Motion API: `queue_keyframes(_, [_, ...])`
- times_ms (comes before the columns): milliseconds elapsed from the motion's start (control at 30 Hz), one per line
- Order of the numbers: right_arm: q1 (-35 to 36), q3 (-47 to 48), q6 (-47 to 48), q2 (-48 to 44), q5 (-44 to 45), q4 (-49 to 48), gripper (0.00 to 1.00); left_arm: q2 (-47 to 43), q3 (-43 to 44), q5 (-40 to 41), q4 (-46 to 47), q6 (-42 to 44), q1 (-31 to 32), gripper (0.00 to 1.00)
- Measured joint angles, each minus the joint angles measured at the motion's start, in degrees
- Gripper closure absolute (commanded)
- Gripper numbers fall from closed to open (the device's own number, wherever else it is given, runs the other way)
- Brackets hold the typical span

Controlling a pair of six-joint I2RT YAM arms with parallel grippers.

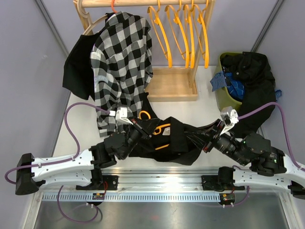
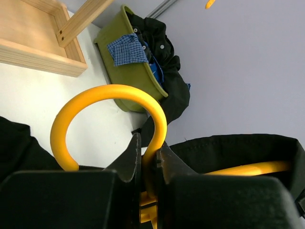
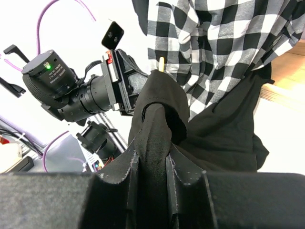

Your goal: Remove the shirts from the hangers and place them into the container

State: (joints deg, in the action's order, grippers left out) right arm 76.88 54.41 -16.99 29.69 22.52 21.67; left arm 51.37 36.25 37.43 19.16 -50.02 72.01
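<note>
1. A checked shirt [image 1: 121,62] is hanging on the rack [image 1: 171,83], beyond the left gripper [image 2: 148,145].
2. The left gripper is clamping the hook of an orange hanger [image 2: 102,93] near its base.
3. A black shirt [image 1: 174,143] is held up above the table [image 1: 200,107] between the two grippers, with that hanger inside it.
4. The right gripper [image 3: 151,160] is pinching a fold of the black shirt.
5. The container [image 1: 220,93] is sitting beyond the right gripper, holding dark shirts; empty hangers [image 1: 205,40] are hanging on the rack to its left.

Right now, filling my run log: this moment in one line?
left gripper: shut on hanger; right gripper: shut on black shirt; tub: partly filled
</note>
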Motion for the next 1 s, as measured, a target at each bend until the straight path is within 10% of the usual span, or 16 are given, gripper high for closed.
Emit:
queue_keyframes(200, [0.0,0.2,0.0,0.6,0.5,-0.3,0.99,0.0,0.1,0.2,-0.7,0.1,0.0,1.00])
queue_keyframes(400, [0.0,1.9,-0.6,2.0,0.4,1.9,0.57,0.7,7.0,-0.2,-7.8,5.4,-2.2,1.00])
queue_keyframes(633, [0.0,2.5,-2.2,2.0,0.1,5.7,0.51,4.3,23.3,-1.6,-17.0,15.5,-9.0,1.00])
queue_keyframes(833, [0.0,2.5,-3.2,-1.2,0.0,8.8,0.88,4.7,30.5,-0.8,-24.3,22.9,-11.4,1.00])
queue_keyframes(1000, [0.0,2.6,-3.6,-4.0,1.8,11.4,0.98,2.9,28.7,-2.6,-29.0,23.0,-11.8,1.00])
